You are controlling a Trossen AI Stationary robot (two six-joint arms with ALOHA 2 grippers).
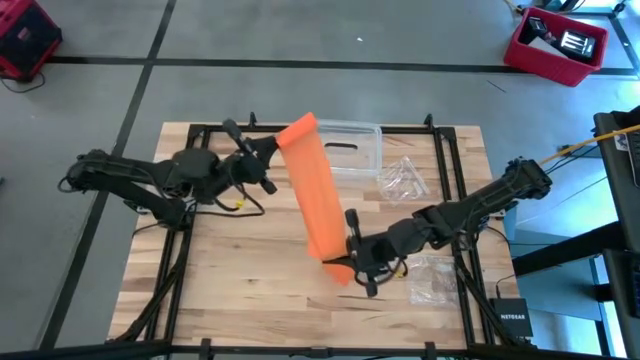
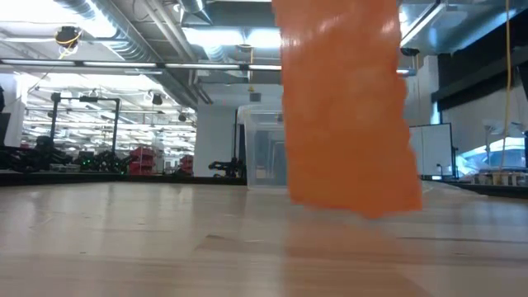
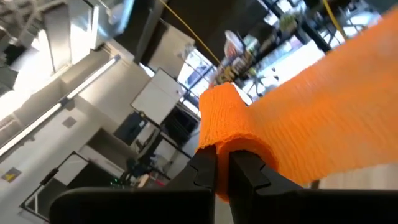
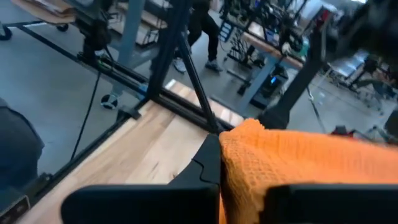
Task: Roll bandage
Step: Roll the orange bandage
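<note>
The left gripper's (image 1: 272,147) jaws are clamped on one end of the bandage (image 1: 318,200), and the right gripper's (image 1: 352,262) jaws pinch the other end. The orange strip hangs stretched between them above the tabletop (image 1: 250,270), in front of a clear plastic box (image 1: 352,147).

Bright orange soft woven fabric bandage (image 1: 318,200), unrolled as one long flat band, stretched taut and raised clear above the table's middle, running from near its far edge toward its near edge.
</note>
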